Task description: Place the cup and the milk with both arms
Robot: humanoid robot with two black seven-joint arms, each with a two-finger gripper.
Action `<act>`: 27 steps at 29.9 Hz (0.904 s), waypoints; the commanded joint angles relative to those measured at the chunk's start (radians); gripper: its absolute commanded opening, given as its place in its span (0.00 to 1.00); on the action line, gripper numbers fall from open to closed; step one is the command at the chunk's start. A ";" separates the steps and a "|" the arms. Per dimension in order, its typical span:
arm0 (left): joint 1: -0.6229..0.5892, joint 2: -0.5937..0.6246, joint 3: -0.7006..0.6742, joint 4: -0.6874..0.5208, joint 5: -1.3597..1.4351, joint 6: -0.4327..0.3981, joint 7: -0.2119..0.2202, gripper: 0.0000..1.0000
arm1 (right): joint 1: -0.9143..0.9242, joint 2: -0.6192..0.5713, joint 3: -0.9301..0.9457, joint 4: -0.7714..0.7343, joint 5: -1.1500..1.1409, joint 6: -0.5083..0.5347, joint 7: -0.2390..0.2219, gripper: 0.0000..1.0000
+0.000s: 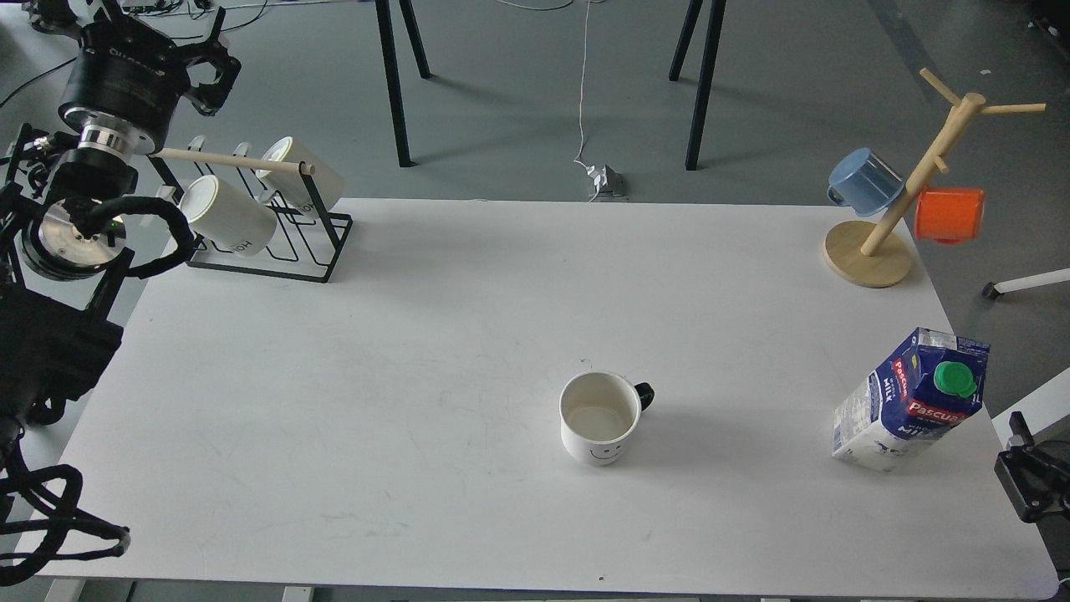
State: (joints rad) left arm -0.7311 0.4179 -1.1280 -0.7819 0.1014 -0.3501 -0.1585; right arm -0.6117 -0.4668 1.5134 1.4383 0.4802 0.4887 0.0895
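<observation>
The cup [598, 420], a white mug with a black handle and a smiley face, stands upright and empty on the white table [418, 376], right of centre and a little forward of the middle. The milk [911, 401], a blue and white carton with a green cap, stands at the table's right edge. My left gripper [196, 63] is high at the far left, beyond the table's back left corner and far from the cup; its fingers cannot be told apart. My right gripper [1030, 481] shows only partly at the lower right edge, just right of the milk and off the table.
A black wire rack [288, 251] with cream mugs [230, 219] stands at the back left corner. A wooden mug tree [886, 226] with a blue mug [865, 180] and an orange mug [949, 213] stands at the back right. Black stand legs rise behind the table.
</observation>
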 commanded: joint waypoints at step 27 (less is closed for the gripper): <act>0.001 0.010 0.010 0.069 -0.002 -0.055 -0.003 1.00 | 0.141 0.165 -0.216 -0.042 -0.121 0.000 0.010 0.99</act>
State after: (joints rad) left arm -0.7303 0.4268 -1.1185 -0.7132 0.0997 -0.3978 -0.1631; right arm -0.4742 -0.3012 1.2894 1.3999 0.3590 0.4887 0.0966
